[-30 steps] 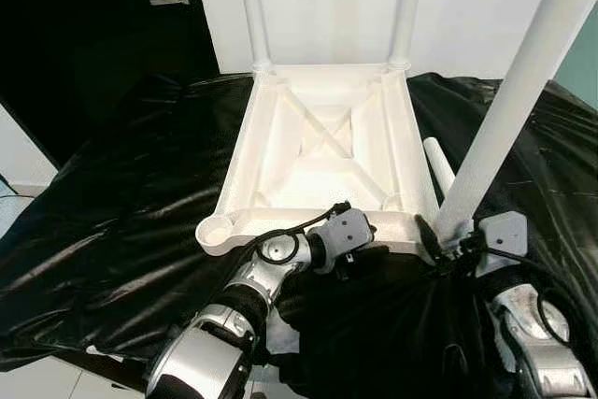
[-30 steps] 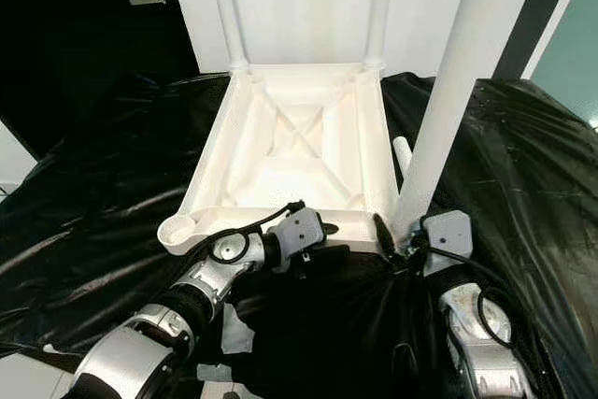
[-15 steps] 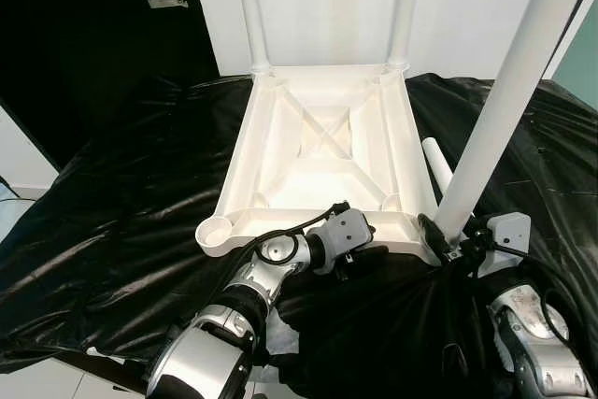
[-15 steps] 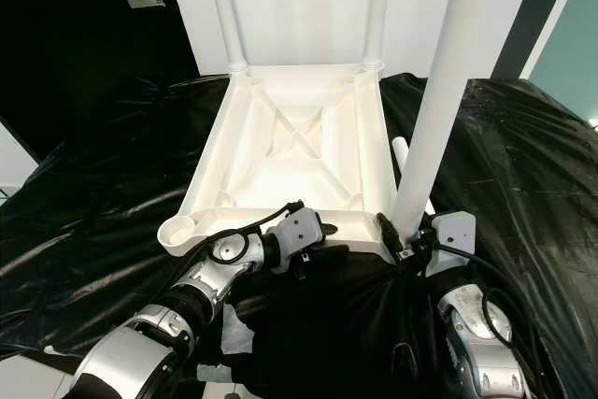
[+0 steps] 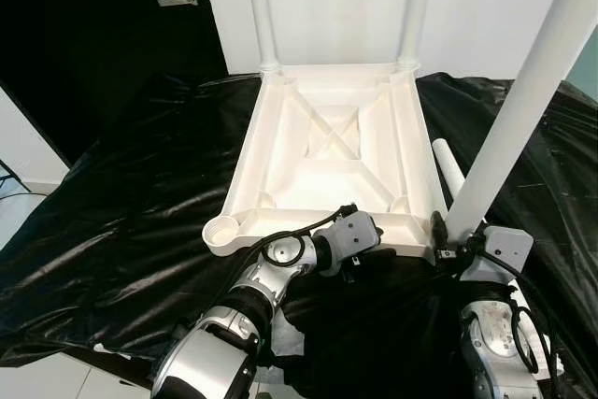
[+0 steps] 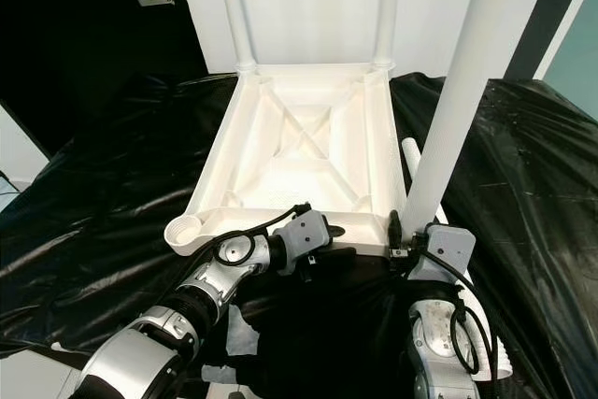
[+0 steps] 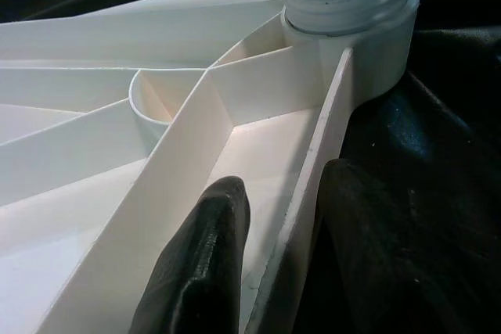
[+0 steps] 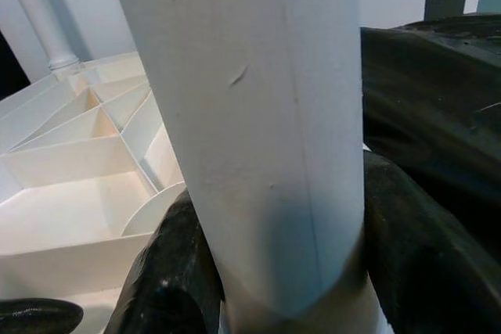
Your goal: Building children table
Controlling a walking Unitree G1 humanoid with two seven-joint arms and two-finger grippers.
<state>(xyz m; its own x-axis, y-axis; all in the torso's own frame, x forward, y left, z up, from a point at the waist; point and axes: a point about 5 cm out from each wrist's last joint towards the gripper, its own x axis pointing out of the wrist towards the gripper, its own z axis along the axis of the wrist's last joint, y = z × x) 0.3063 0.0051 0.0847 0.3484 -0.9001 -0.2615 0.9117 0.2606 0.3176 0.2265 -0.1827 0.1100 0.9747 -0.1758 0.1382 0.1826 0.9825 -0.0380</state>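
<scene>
One black sheet (image 5: pixel 121 203) covers the counter before us, and on it lies the white table top (image 5: pixel 341 151) upside down, its ribbed underside facing up. Two legs (image 5: pixel 260 7) already stand in the far corner sockets, rising against the white wall (image 5: pixel 327 7). At the near left corner the round socket (image 5: pixel 222 229) is open, with no leg in it. A spare leg (image 5: pixel 450 170) lies on the sheet just beside the top's right edge.

Our right tool (image 5: pixel 447 242) sits at the near right corner, its two black fingers (image 8: pixel 168 279) closed around the foot of a long white leg (image 5: pixel 523 109) that stands tilted to the right over that corner socket; in the right wrist view the leg sits snug between the fingers.

Our left tool (image 7: pixel 274 256) is at the near edge of the top, toward the right corner. Its fingers (image 7: pixel 203 263) straddle the rim wall at a narrow gap, one inside the frame, one outside against the sheet.
</scene>
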